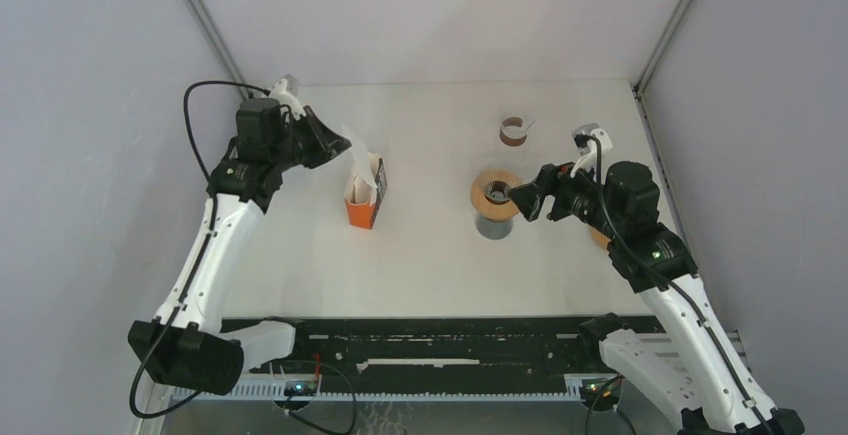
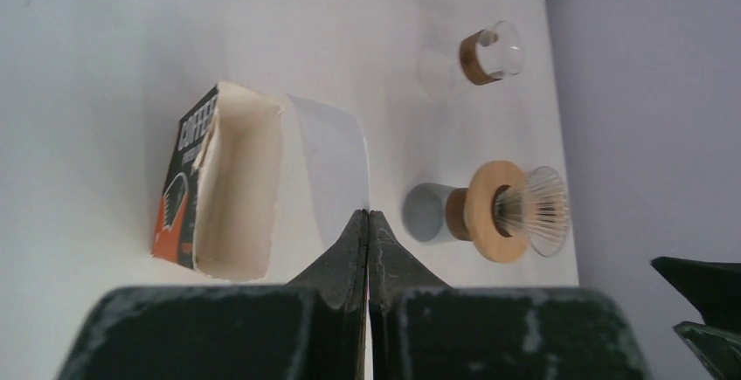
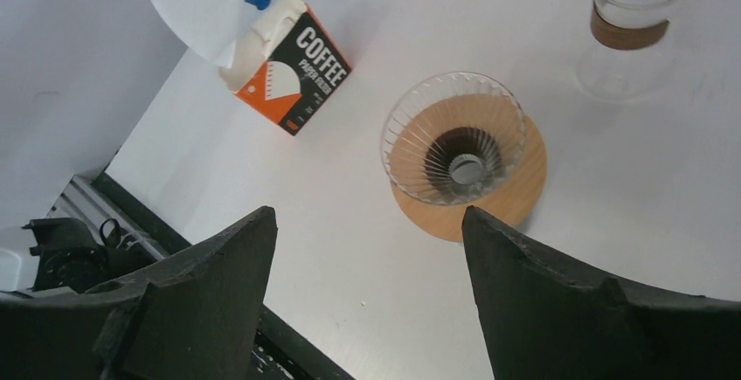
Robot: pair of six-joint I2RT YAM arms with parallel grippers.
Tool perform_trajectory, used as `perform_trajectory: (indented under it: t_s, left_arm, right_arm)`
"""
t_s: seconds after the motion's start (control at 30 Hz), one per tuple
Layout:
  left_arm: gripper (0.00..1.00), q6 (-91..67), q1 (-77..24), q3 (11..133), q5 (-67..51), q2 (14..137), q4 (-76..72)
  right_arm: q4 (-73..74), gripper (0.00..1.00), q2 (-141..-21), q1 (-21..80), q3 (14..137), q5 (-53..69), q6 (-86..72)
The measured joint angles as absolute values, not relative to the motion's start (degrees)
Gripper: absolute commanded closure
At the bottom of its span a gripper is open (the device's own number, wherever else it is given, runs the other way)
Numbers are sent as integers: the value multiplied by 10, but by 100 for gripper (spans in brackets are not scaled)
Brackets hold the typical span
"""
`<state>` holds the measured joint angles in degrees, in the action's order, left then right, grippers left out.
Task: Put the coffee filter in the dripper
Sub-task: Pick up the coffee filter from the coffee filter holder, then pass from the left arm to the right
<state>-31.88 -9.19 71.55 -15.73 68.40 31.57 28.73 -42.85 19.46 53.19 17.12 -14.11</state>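
Note:
My left gripper [image 1: 338,142] is shut on a white paper coffee filter [image 1: 360,145] and holds it above the open orange-and-black filter box [image 1: 364,201]. In the left wrist view the closed fingertips [image 2: 368,216] pinch the filter's edge [image 2: 328,157] beside the box [image 2: 205,183]. The glass dripper with its wooden collar [image 1: 497,193] sits on a grey cup [image 1: 494,226] right of centre, apart from the filter. My right gripper [image 1: 527,200] is open and empty just right of the dripper. In the right wrist view it [image 3: 367,214] hovers over the dripper [image 3: 454,140].
A glass carafe with a wooden band [image 1: 514,131] stands behind the dripper, and shows in the left wrist view [image 2: 489,52] and the right wrist view [image 3: 633,17]. The black rail [image 1: 430,350] runs along the table's near edge.

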Motion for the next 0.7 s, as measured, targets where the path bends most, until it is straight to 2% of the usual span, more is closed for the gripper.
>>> perform_trajectory:
  t_s: [0.33,0.7]
  left_arm:
    - [100,-372,-102,710,-231,651,268]
    - [100,-431,-181,710,-258,647,216]
  right_arm:
    - [215,15,-437,280,532,164,-131]
    - [147,16,-470,394,532,84,-95]
